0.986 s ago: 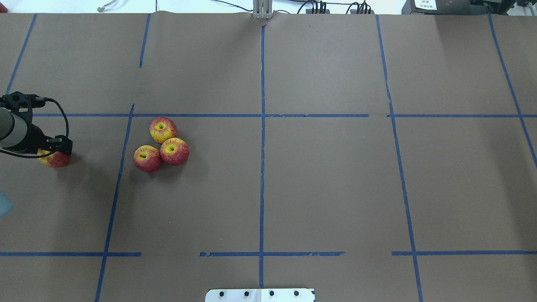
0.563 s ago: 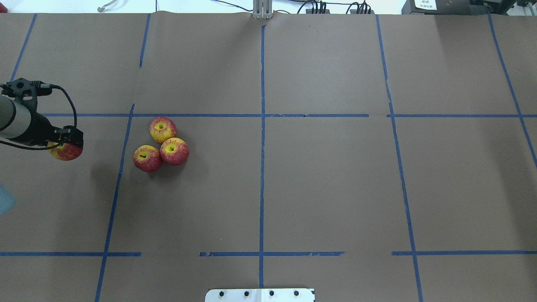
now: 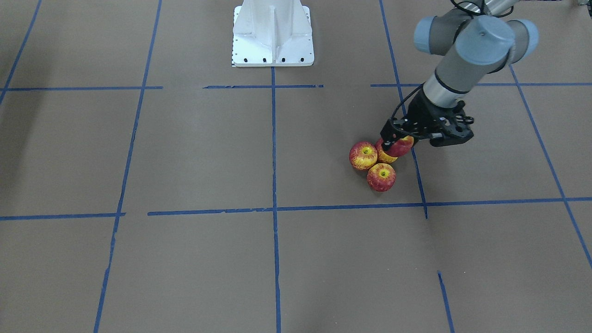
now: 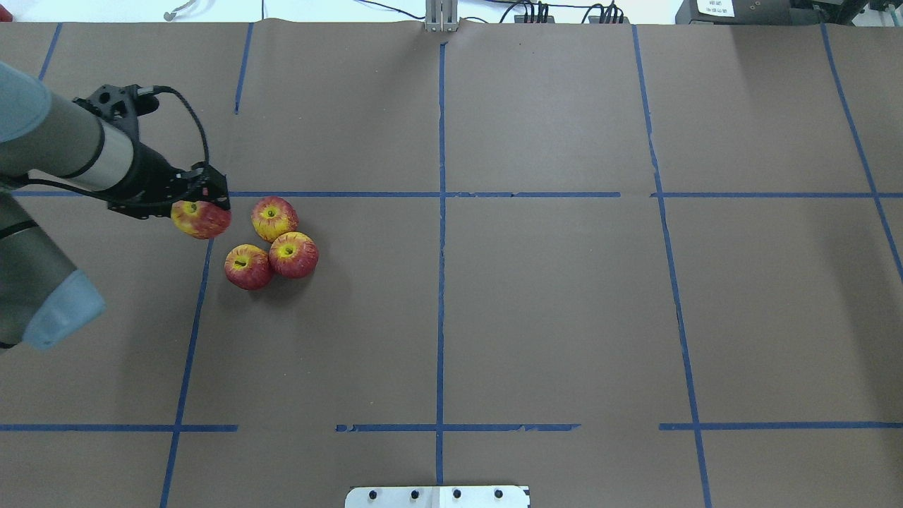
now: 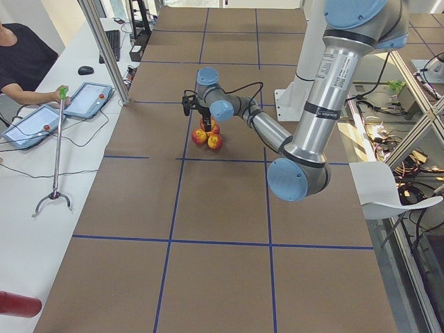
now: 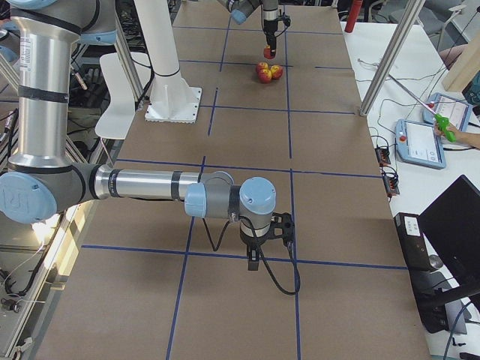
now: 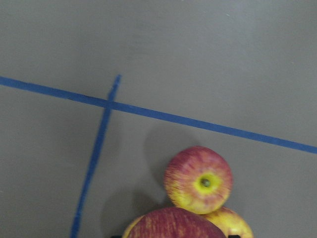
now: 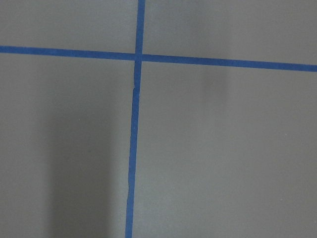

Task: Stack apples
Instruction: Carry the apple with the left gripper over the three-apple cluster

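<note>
Brown paper covers the table point(image 4: 550, 303), ruled into squares with blue tape point(image 4: 441, 282).

Left claw point(image 4: 204, 210): clenched on the held apple point(image 4: 201, 219), the reddest of the four. The fruit hangs under the black fingers point(image 3: 387, 132), with the arm reaching in over a tape line. Both side cameras show it lifted clear of the paper, higher than the other fruit.

Loose fruit, placed from the left claw:
- first loose apple point(image 4: 274, 218): just beside the claw on the robot's right, lower than it, dimple up.
- second loose apple point(image 4: 248, 267): below the claw and nearer the robot, slightly to the right.
- third loose apple point(image 4: 293, 254): farthest from the claw, touching the first and the second.

You find these three packed in a tight triangle on the paper. From the front camera the held apple overlaps one of them, so you cannot read the gap between them there. The left wrist camera shows the held apple's red skin at its bottom edge, one loose apple with a yellow dimple just past it, and a sliver of another beside it.

Right claw point(image 6: 255, 259): well apart from all the fruit, high over bare paper near a tape crossing. Its wrist camera gives you only paper and tape. Whether it is clenched or released cannot be told.
</note>
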You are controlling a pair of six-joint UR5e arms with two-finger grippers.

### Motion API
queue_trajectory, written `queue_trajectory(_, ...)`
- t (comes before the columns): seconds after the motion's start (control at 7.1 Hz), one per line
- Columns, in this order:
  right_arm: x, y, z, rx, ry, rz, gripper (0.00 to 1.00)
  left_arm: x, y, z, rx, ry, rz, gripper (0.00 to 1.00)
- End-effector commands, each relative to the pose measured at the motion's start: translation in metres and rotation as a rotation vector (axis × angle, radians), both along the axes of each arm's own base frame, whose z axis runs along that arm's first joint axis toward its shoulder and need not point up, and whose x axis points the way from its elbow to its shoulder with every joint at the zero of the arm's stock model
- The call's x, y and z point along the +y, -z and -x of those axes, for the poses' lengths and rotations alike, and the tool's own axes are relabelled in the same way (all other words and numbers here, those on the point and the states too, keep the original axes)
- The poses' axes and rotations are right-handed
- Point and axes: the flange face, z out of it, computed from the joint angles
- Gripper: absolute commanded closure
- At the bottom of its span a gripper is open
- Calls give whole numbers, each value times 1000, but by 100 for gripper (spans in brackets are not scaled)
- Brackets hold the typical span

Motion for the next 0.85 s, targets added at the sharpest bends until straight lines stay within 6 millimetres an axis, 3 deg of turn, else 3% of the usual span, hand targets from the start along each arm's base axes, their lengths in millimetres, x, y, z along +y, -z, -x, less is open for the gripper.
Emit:
queue_trajectory(0.0, 0, 0, 0, 0, 0, -1, 0, 5, 2, -19, -2, -17, 17, 100)
queue_trajectory(0.56, 0, 0, 0, 0, 0, 1, 0, 1, -19, -25, -69, -36, 46, 100)
queue_trajectory(0.7, 0, 0, 0, 0, 0, 1, 0, 0, -16, -25, -69, -40, 34, 100)
